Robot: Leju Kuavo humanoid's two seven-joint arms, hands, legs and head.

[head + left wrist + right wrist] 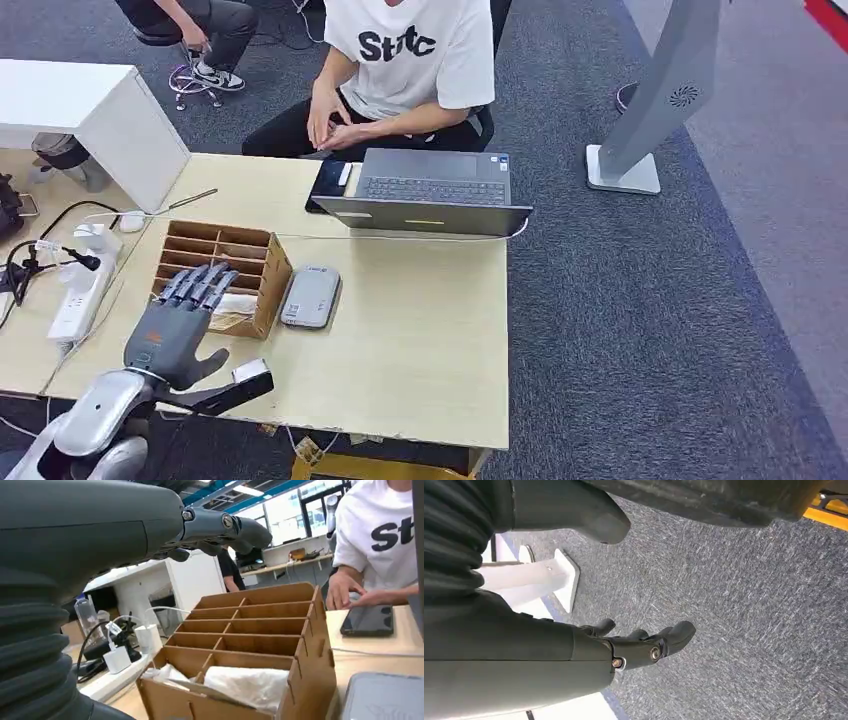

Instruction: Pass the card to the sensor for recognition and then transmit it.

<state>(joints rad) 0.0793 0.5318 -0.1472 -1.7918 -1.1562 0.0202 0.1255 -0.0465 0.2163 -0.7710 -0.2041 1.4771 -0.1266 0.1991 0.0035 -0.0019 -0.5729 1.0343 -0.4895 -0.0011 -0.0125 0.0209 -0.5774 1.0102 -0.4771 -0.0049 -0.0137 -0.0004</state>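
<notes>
Left hand (178, 325) is nearest, fingers spread and holding nothing, over the wooden divider box (225, 272). Grey sensor (310, 296) sits on the counter (420, 330) at the box's 3 o'clock. Card's among the white stuff (247, 685) in the box, can't tell exactly. Right hand (634, 642) hangs over the carpet, fingers loose, empty.

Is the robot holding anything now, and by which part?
Nothing is held. The left hand hovers open over the wooden box; the right hand hangs empty above the carpet.

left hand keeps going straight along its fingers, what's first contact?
Most likely nothing close by. The left hand has its fingers stretched flat over the box's near end, where white wrapped items lie. It looks to be above the rim, so it may skim over; height is unclear.
</notes>
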